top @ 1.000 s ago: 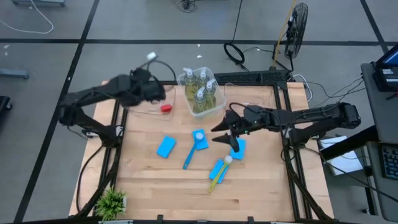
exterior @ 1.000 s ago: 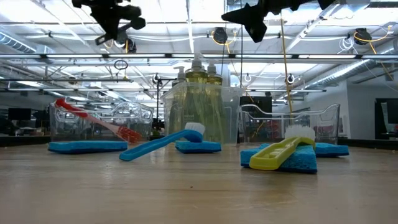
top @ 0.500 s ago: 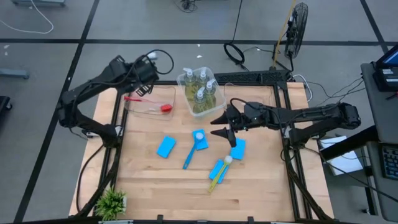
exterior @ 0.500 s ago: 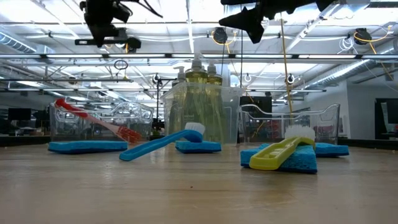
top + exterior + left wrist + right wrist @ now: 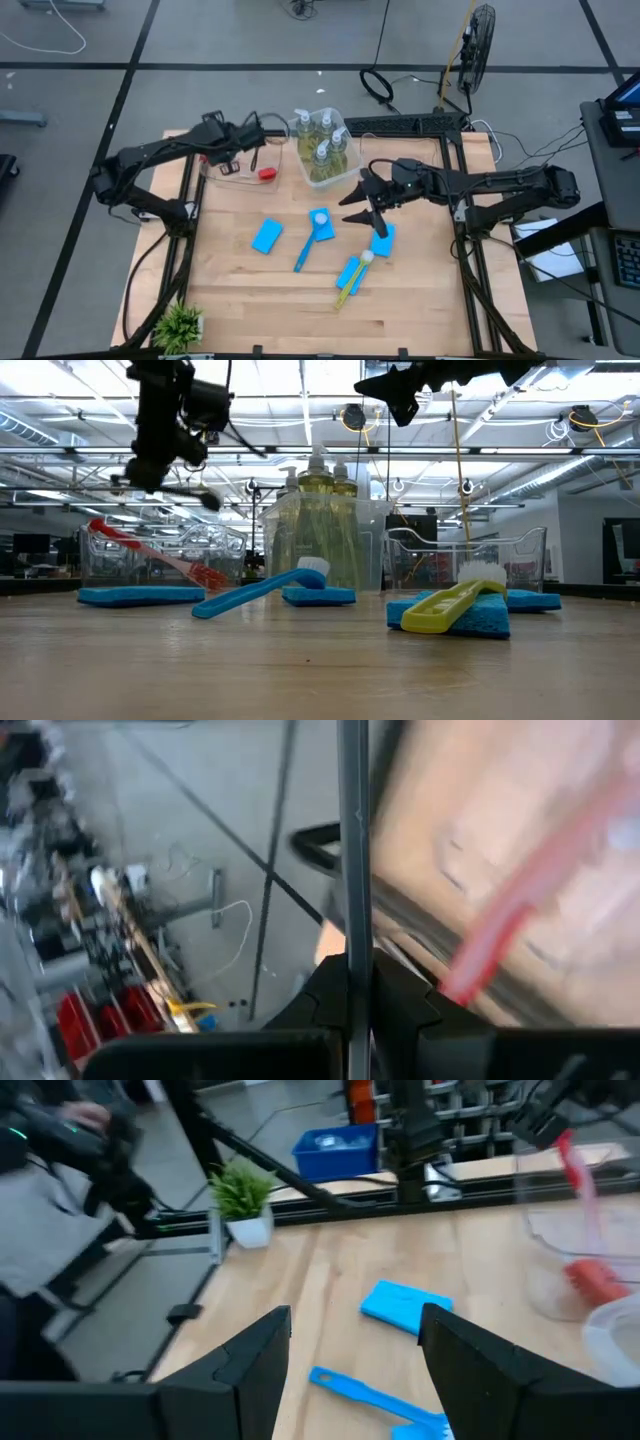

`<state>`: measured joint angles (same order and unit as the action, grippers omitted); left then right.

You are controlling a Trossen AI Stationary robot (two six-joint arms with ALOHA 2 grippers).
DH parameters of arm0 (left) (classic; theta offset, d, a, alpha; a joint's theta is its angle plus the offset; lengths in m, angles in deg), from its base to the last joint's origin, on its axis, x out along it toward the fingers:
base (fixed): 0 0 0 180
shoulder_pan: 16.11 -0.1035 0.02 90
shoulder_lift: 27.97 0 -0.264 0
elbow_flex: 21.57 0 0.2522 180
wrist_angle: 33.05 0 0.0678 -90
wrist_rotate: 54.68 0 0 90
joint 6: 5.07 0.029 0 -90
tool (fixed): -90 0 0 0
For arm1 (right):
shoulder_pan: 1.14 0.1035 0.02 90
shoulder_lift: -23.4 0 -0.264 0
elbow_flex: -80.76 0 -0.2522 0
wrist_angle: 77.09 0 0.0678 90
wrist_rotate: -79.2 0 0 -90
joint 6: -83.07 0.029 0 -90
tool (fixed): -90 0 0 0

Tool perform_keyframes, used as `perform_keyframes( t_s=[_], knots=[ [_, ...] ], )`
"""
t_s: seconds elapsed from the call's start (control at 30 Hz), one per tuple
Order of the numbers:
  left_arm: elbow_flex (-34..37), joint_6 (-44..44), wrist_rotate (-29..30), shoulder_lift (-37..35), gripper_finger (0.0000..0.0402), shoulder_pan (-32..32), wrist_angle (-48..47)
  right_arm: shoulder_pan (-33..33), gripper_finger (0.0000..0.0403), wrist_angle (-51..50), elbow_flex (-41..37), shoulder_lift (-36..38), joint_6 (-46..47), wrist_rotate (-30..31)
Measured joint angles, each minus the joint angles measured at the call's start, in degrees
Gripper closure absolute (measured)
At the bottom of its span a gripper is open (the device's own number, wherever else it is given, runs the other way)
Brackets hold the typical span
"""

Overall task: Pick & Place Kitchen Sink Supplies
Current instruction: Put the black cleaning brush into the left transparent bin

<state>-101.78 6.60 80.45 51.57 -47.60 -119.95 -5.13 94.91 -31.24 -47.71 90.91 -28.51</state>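
Black dish brush point(image 5: 165, 488) gripped in left pincer point(image 5: 236, 157) above clear bin point(image 5: 243, 166) holding red brush point(image 5: 240, 163), right pincer point(image 5: 368, 204) spread open above blue sponge point(image 5: 383, 238) on worktop point(image 5: 420, 300).

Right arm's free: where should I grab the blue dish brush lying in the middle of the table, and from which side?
Take the blue dish brush mid-handle, from straight above, fingers across its width. It lies flat, its white head resting on a blue sponge, while the bare handle angles away onto the table. The right gripper, open, hovers beside it.
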Motion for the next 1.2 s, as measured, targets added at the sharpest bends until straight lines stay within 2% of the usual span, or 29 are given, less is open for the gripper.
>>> perform_keyframes(
  t_s=[0.07, 0.3, 0.4, 0.57, 0.67, 0.83, 1.2],
  knots=[
    [2.7, 2.8, -1.3, 0.0, 0.0382, 0.1, 0.2, -0.6, 0.0193, 0.0, 0.0, 0.0, 0.8, -1.9],
    [9.1, 10.7, -4.4, 0.0, 0.0382, 0.0, 3.2, -1.3, 0.0193, 0.0, 0.0, 0.0, 1.9, -1.9],
    [10.1, 12.6, -7.2, 0.0, 0.0382, 0.2, 5.9, -1.3, 0.0193, 0.0, 0.0, 0.0, 1.9, -2.0],
    [10.4, 16.8, -8.1, 0.0, 0.0382, 0.9, 11.0, -1.7, 0.0193, 0.0, 0.0, 0.0, 1.0, -2.1],
    [10.4, 19.1, -11.4, 0.0, 0.0382, 0.9, 11.7, -2.4, 0.0193, 0.0, 0.0, 0.3, 0.7, -3.0],
    [10.4, 19.3, -11.1, 1.1, 0.0382, 0.6, 11.8, -4.2, 0.0193, 0.1, 0.0, 1.1, 0.1, -6.5],
    [10.4, 18.2, -11.6, 6.0, 0.0382, -1.0, 13.3, -6.3, 0.0193, -0.4, 0.0, 2.8, -0.9, -7.7]
  ],
)
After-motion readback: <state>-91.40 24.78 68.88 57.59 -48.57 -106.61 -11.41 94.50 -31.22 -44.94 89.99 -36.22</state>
